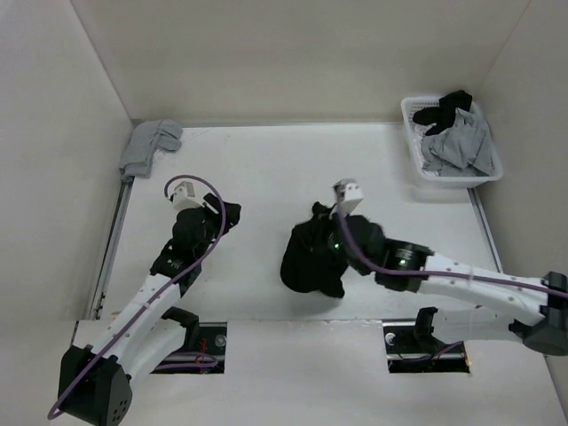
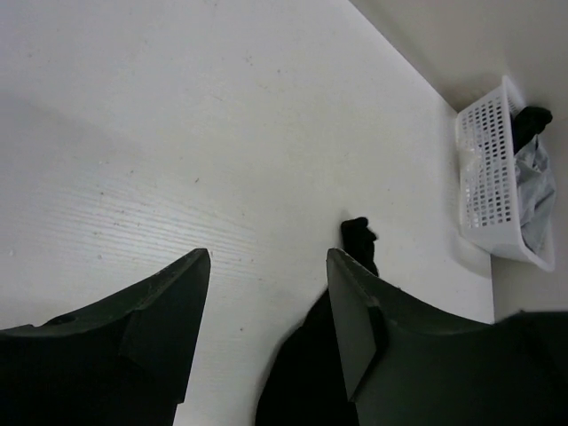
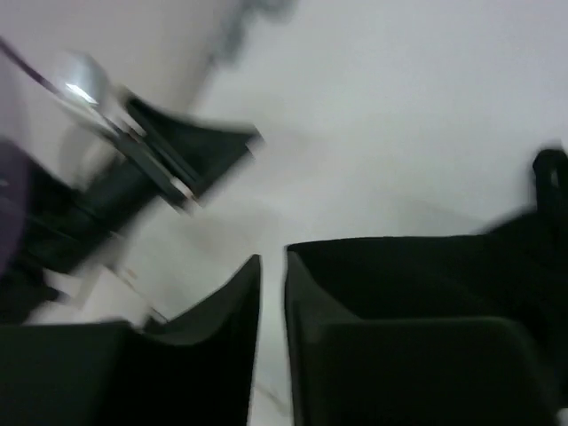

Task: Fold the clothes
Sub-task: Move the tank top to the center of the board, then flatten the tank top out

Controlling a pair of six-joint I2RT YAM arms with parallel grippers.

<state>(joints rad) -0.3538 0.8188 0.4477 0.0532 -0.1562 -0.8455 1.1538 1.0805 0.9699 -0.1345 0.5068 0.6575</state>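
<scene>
The clothes (image 1: 306, 262) are one black garment, bunched in a heap at the middle of the white table (image 1: 266, 169). My right gripper (image 1: 318, 241) hovers over the heap's upper part. In the blurred right wrist view its jaws (image 3: 272, 262) stand a narrow gap apart with only table showing between them, and the black cloth (image 3: 426, 266) lies just right of them. My left gripper (image 1: 229, 216) is to the left of the heap, apart from it. Its fingers (image 2: 266, 266) are part open and empty, with the garment's edge (image 2: 302, 382) by the right finger.
A white plastic basket (image 1: 413, 151) holding grey and black garments stands at the back right, also seen in the left wrist view (image 2: 488, 177). A light grey garment (image 1: 149, 145) lies in the back left corner. Walls close the table on three sides.
</scene>
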